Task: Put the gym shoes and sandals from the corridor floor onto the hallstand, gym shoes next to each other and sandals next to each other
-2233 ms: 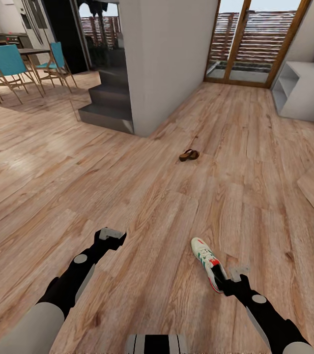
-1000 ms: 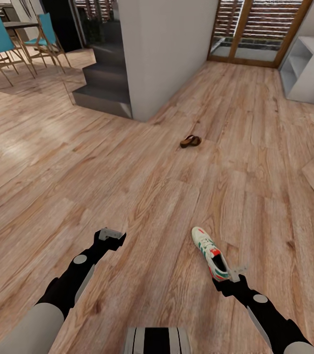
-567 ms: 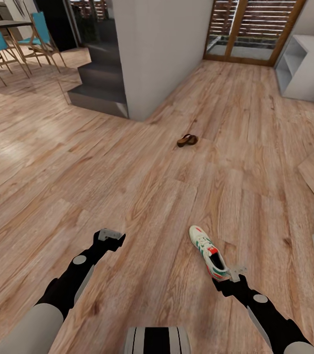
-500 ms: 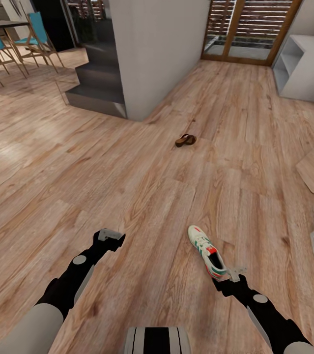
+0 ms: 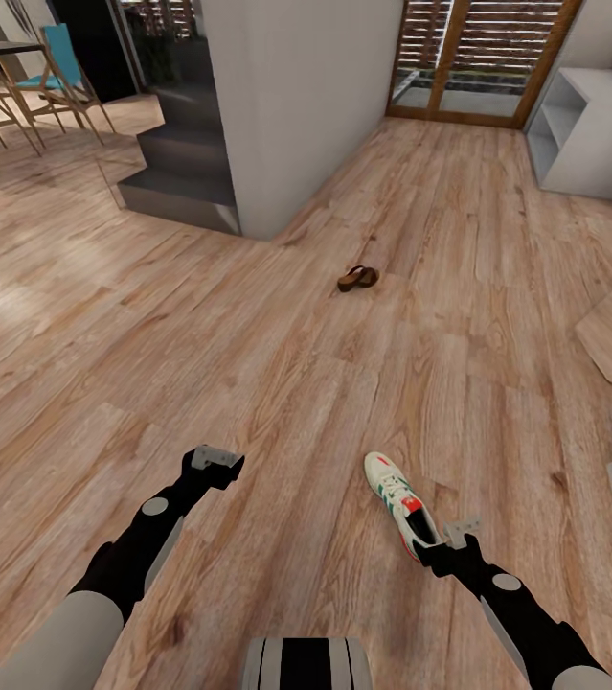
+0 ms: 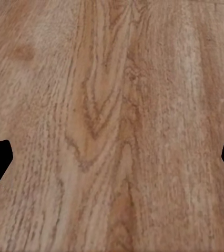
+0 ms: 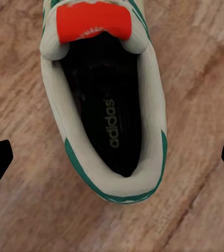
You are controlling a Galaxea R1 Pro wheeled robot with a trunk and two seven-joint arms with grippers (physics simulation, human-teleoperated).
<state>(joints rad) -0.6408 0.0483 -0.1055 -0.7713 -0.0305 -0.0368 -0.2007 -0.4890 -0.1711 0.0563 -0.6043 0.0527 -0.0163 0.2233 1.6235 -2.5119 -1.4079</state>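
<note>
Directly over the heel opening of 1 gym shoe [image 7: 109, 100] sits the right gripper [image 5: 451, 537], its 2 fingers spread wide so that their dark tips appear at opposite sides of the right wrist view with the whole heel of the shoe between them; it grips nothing. The sneaker lies upright on the corridor floor [image 5: 248, 364], toe pointing away from the robot, its red tongue label and green trim plain to see. To do this step well, I would judge that the gripper should come straight down with 1 finger inside the dark opening and 1 outside the heel wall, or else straddle the collar evenly, then close on the firm heel rim, not the soft tongue, so the shoe does not twist when lifted. Well to the side of the sneaker, the left gripper [image 5: 215, 458] hangs over bare planks, likewise parted wide and holding nothing. Farther beyond the sneaker, near the corner of a grey wall, lies a small brown sandal [image 5: 357, 279]; whether it is 1 sandal or 2 lying together is too small to tell. Past that, toward the glazed door, stands the pale-grey hallstand [image 5: 588, 144], cut off at the picture edge. How close the right fingertips are to the floor is hard to judge.
</note>
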